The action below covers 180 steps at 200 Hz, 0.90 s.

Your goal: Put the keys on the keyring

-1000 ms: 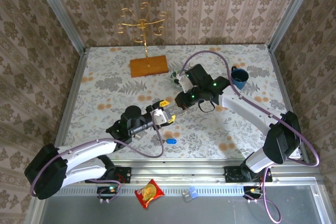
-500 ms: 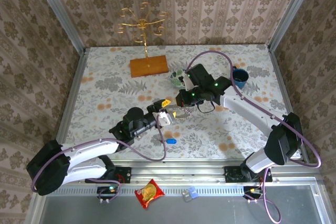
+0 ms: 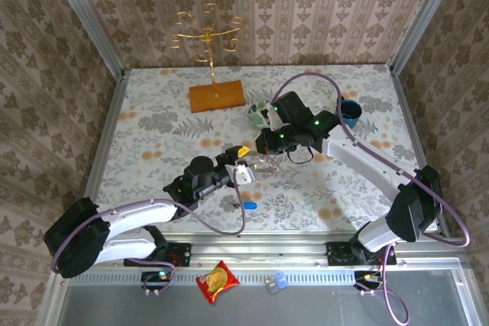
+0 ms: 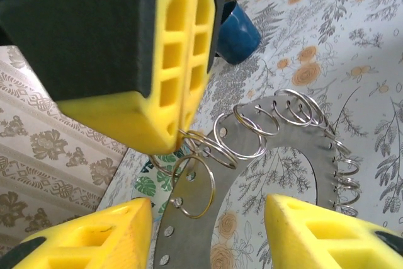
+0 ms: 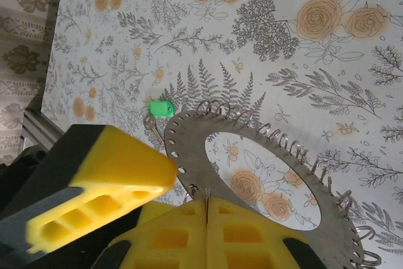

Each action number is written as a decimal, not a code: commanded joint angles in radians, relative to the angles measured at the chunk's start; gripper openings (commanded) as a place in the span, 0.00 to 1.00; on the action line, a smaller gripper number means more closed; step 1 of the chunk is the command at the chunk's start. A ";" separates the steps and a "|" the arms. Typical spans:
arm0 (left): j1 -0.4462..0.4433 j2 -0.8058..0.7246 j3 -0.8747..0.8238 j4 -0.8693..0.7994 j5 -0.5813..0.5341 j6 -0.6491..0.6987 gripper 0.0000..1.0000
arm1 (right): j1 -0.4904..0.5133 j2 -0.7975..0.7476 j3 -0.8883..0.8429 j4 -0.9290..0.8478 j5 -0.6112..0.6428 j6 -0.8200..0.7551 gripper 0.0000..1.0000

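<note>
Top external view showed the left gripper [image 3: 243,169] over the middle of the desk [image 3: 153,112]; its jaws were apart, one on each side of the keyring [image 3: 263,163], not squeezing it; the blue key [image 3: 248,206] lay loose on the desk, near the ring but not touching it; the right gripper [image 3: 268,152] had its jaws tight together on one small wire loop of the keyring; the green key [image 5: 160,108] sat right at the ring's rim, maybe hooked on, but I could not tell; the blue key was surely left to do.
</note>
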 commanded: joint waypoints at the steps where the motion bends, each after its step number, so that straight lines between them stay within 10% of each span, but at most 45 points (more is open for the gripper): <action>1: -0.009 0.023 0.033 0.075 -0.026 0.033 0.48 | 0.000 -0.034 0.037 -0.012 -0.031 0.018 0.00; 122: -0.009 0.044 0.051 0.079 -0.006 0.011 0.30 | 0.000 -0.038 0.035 -0.023 -0.016 0.017 0.00; 180: -0.009 0.043 0.053 0.069 -0.001 0.005 0.03 | 0.000 -0.036 0.033 -0.024 -0.014 0.015 0.00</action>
